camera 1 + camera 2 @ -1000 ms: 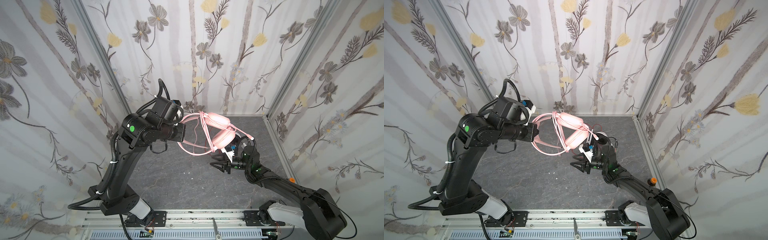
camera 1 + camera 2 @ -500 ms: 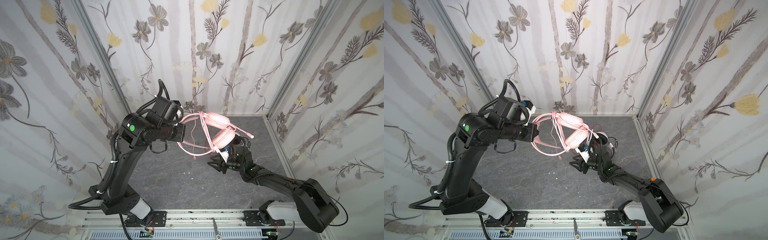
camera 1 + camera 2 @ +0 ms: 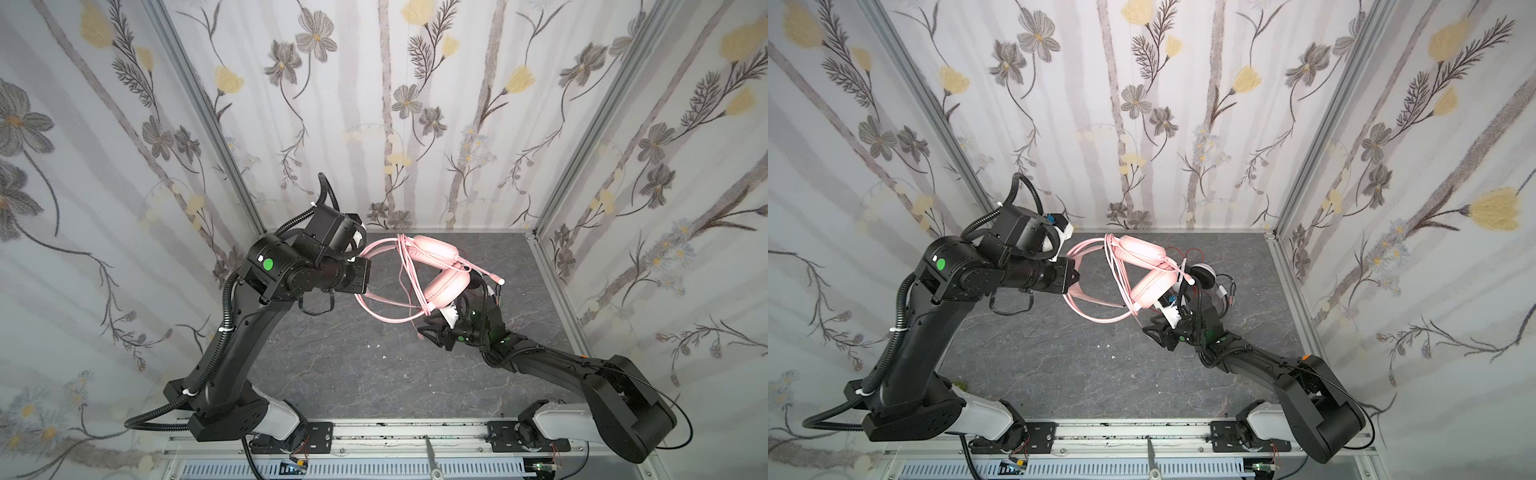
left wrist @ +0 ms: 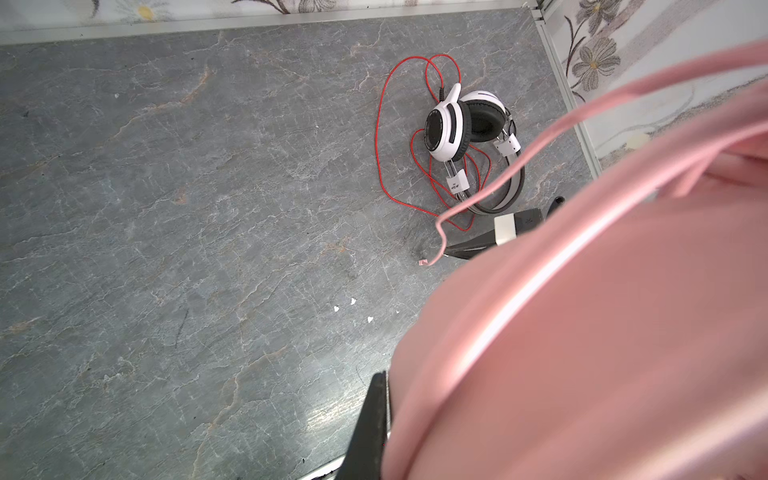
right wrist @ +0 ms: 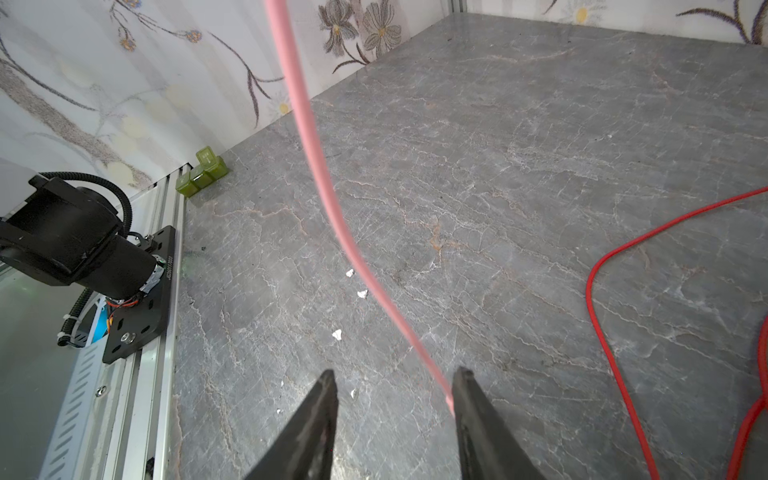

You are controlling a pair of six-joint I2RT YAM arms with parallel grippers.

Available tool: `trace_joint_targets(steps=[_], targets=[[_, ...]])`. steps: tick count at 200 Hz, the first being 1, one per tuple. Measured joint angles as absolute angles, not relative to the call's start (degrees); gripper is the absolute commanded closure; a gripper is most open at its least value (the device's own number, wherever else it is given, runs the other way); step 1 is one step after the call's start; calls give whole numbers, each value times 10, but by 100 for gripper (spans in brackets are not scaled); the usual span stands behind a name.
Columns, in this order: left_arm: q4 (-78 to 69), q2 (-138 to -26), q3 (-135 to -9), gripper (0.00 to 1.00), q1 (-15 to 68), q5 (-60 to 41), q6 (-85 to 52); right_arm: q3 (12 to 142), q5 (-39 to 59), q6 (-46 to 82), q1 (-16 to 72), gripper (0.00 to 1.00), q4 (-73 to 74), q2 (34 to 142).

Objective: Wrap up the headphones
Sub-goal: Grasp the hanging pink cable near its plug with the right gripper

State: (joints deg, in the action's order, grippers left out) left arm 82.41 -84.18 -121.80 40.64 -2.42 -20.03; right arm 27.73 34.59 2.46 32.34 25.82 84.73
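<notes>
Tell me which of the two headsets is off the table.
The pink headset: the left gripper holds it up in the air. The white-and-black headset lies on the table, its red cord loose around it.

We see a grey, veined table [image 3: 374,374] with a white-and-black headset [image 4: 453,129] lying on it toward the far right corner, its thin red cord [image 4: 379,137] looped loosely around it, a few white flecks [image 4: 352,301] near the middle, and green blocks [image 5: 203,174] at the near left corner.
</notes>
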Motion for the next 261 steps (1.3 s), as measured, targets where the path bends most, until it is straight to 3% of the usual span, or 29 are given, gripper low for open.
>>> trace_joint_targets(steps=[61,158,261], targets=[[824,-842,-1220,100,406,-24,-201,281,344,14,327,53,234,909],[825,-846,-1239,100,406,-24,-201,407,298,-1,341,51,178,1028],[831,-855,-1246,100,406,-23,-201,475,361,-15,350,55,214,1137]])
